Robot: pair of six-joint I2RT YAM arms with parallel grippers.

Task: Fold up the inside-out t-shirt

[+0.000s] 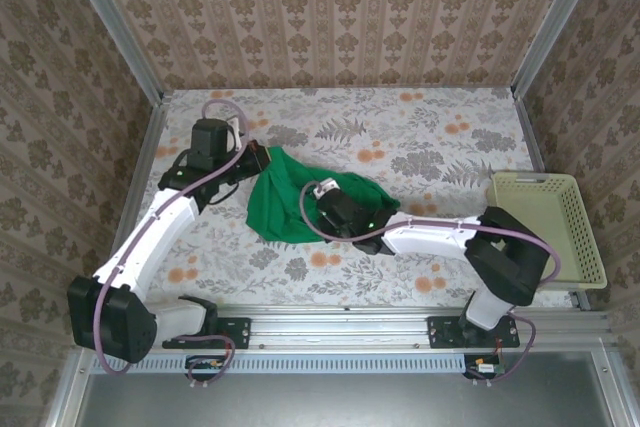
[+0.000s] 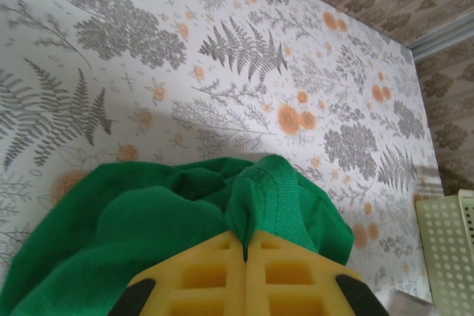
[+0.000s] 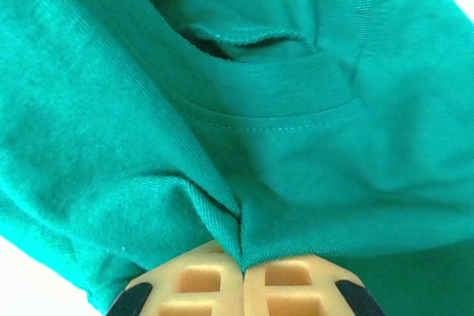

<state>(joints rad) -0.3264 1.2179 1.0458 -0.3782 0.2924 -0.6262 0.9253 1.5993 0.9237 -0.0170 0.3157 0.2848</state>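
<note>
Yellow pads (image 2: pixel 200 275) sit at the very bottom of the left wrist view, pressed flat together: the left gripper (image 2: pixel 244 248) is clamped on a ribbed fold of the inside-out t-shirt (image 2: pixel 111 234), which bunches across the lower half of that frame. Same story in the right wrist view: the right gripper (image 3: pixel 242 260) is closed tight on a pleat of green cloth just below the neckband (image 3: pixel 274 105), and fabric runs off every edge, so the shirt's outline can't be read there. From above, the shirt is a crumpled heap at centre frame on the floral table (image 1: pixel 420 127), left gripper at its upper-left corner, right gripper over its middle, and both sets of fingertips are too small to make out. Bare table spreads toward the top and upper right, with a narrower strip between the heap and the mounting rail (image 1: pixel 340 319) at the bottom. Patterned walls (image 1: pixel 330 17) close off the top and both sides. At the right edge sits a pale basket (image 1: pixel 535 182), well apart from the shirt; the left wrist view catches just a corner of it, cut off at lower right.
</note>
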